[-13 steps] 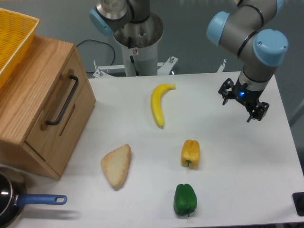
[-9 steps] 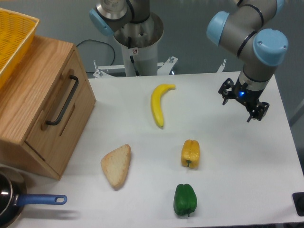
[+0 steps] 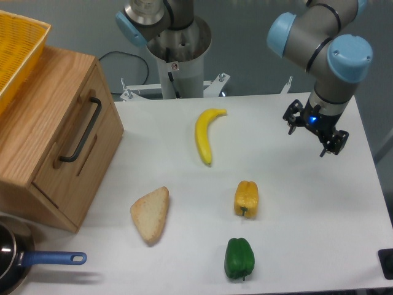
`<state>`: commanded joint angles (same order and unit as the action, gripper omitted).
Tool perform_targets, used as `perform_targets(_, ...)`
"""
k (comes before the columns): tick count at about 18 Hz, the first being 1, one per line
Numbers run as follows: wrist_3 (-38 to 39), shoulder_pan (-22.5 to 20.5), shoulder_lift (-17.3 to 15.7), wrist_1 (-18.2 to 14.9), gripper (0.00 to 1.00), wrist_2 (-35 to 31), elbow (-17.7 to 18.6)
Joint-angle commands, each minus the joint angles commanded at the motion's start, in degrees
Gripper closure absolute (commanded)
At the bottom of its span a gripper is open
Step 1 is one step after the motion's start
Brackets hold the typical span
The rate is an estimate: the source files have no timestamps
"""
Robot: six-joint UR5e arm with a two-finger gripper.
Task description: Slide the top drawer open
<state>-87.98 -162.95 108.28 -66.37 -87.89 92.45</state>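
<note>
The top drawer [image 3: 77, 150] sits shut in the oak cabinet [image 3: 43, 117] at the table's left edge, its black bar handle [image 3: 80, 130] untouched. Far across, past the banana [image 3: 205, 133], the gripper [image 3: 314, 131] hangs with jaws spread, empty. Approach hasn't begun; next it must cross to that handle

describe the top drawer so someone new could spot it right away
Start at the light-oak cabinet on the table's left edge. The top drawer is its front panel facing the banana. It alone carries a long black bar handle, and it is shut.
</note>
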Motion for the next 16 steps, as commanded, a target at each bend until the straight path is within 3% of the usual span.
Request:
perform_targets(9, 4.2, 0.1, -2.1, 1.0, 0.0, 0.6, 2.6)
perform_targets(13, 12.9, 2.1, -4.7, 0.8, 0.0, 1.1, 4.2)
perform_targets(16, 13.9, 4.7, -6.8, 0.1, 0.0, 0.8, 4.5)
